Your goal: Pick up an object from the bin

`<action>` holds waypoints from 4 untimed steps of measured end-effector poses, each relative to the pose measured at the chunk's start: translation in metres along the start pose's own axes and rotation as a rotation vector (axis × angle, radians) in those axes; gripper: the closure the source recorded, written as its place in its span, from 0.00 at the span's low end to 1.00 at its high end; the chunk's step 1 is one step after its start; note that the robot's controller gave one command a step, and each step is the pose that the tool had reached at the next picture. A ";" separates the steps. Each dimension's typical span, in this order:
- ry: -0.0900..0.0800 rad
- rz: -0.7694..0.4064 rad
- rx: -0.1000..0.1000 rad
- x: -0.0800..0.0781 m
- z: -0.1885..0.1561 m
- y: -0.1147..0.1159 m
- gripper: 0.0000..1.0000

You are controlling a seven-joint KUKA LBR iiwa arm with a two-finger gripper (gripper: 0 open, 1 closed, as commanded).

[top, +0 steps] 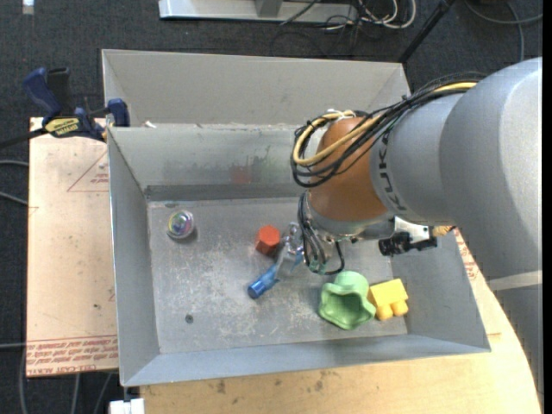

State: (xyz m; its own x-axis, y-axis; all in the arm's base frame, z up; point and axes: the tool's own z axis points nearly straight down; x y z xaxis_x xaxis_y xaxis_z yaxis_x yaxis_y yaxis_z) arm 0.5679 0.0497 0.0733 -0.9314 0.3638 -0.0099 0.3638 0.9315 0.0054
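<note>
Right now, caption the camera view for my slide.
Gripper down in the grey bin between a red block and a blue piece, green cup and yellow brick close by.

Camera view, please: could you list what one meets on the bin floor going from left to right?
Shiny round ball → red block → green cup-like piece → yellow block.

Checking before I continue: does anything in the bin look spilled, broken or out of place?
Nothing stands out. A shiny ball, red block, blue piece, green cup-like shape and yellow block lie loose on the bin floor, none visibly damaged. The gripper sits low between the red block and the blue piece.
</note>
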 end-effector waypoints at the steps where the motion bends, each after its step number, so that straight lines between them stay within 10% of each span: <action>1: 0.001 0.000 0.002 0.000 0.001 -0.001 0.00; 2: 0.006 0.000 0.000 0.001 0.001 0.001 1.00; 3: 0.002 0.001 0.002 0.000 0.001 -0.001 0.00; 4: 0.004 0.150 0.004 -0.058 0.002 -0.016 0.00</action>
State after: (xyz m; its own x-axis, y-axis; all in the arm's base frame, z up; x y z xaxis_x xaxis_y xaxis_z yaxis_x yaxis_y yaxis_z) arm 0.6158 0.0133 0.0721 -0.8666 0.4990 -0.0048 0.4990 0.8666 0.0023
